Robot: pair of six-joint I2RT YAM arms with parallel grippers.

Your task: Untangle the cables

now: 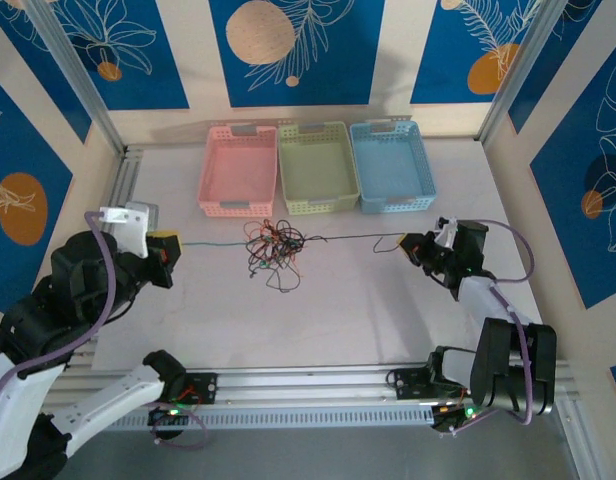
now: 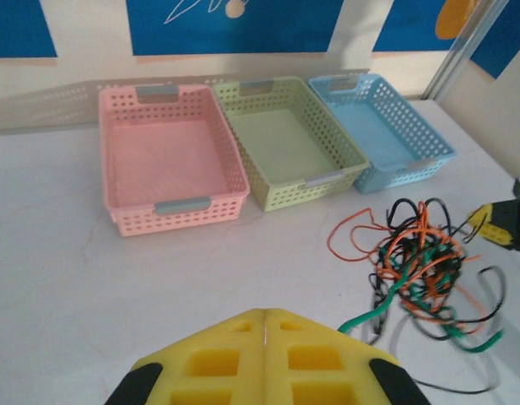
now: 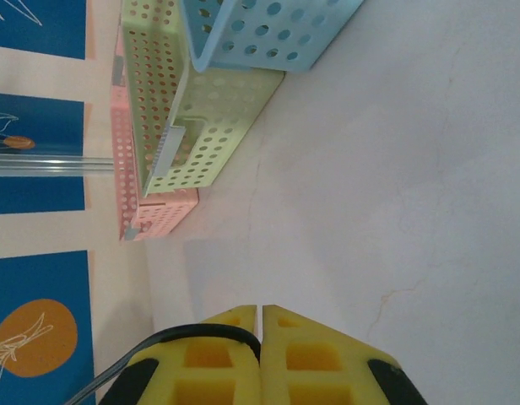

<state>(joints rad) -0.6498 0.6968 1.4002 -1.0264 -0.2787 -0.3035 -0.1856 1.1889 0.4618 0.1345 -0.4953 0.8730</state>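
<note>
Assessing the cables (image 1: 274, 246), I judge them light, limp and slightly springy. They will drag and snag rather than slide, and a hard pull is likely to tighten the knot.

1. Location. The tangle of black, orange-red and green wires lies on the table (image 1: 368, 310), midway between its left and right edges. It sits just in front of the pink basket (image 1: 238, 170) and the green basket (image 1: 316, 168). The blue basket (image 1: 392, 165) stands beside them along the far edge.
2. Left gripper (image 2: 266, 314). The yellow fingers are pressed together on the green cable (image 2: 361, 323), which runs from the tips into the tangle.
3. Right gripper (image 3: 260, 308). The fingers are closed with no gap. The black cable (image 3: 201, 332) curves along one finger, and the overhead view shows it stretched from the tangle to this gripper, so I judge it pinched.
4. Grip points. I take free ends or outer loops, never the knotted core.
5. Markings. I can read no brand, label or writing. The wall panels (image 1: 293, 45) carry a leaf pattern without text.
</note>
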